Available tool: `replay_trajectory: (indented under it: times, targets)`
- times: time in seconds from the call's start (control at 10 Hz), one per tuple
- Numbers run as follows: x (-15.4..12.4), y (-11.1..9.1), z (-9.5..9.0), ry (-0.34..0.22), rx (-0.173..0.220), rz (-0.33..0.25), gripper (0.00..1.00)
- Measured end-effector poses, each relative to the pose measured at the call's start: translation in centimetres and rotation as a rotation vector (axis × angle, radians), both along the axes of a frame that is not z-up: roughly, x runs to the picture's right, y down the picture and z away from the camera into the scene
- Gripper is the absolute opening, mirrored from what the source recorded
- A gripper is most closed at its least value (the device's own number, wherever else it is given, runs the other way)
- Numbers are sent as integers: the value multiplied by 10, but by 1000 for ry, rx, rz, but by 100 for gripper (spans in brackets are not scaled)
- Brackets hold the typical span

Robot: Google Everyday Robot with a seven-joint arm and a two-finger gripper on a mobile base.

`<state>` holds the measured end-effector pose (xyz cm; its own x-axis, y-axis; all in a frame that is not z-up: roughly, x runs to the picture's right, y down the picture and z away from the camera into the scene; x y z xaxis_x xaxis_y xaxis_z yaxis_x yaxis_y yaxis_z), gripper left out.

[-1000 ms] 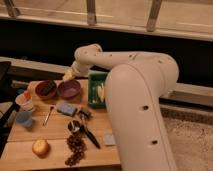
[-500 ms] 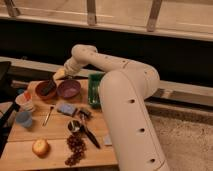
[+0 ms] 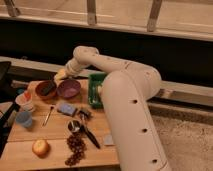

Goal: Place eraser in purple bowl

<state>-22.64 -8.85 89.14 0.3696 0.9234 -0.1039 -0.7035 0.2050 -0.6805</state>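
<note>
Gripper [image 3: 61, 75] has swung left since a second ago, now at 10 o'clock off the purple bowl [image 3: 68, 89]; grip state cannot be told. Eraser [image 3: 84, 114] seemingly lies on worktop [image 3: 52, 131], 5 o'clock from bowl, so pickup looks pending

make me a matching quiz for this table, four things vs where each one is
1 purple bowl
2 blue block
3 grapes
4 gripper

a near the front edge of the table, beside the bun
b behind the two bowls, over the back edge
c between the red bowl and the green tray
d just in front of the purple bowl

Pairs: 1-c, 2-d, 3-a, 4-b
</note>
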Motion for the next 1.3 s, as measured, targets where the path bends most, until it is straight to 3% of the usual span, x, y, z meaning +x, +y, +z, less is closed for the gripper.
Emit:
replay_trajectory:
  times: [0.2, 0.5, 0.7, 1.0, 1.3]
  targets:
    - [-17, -2, 3, -12, 10, -31, 79]
    - [-60, -6, 11, -20, 37, -144, 79]
    - [-85, 2, 12, -36, 45, -210, 79]
    - [-107, 16, 9, -72, 47, -254, 79]
    - [-114, 25, 12, -96, 32, -263, 79]
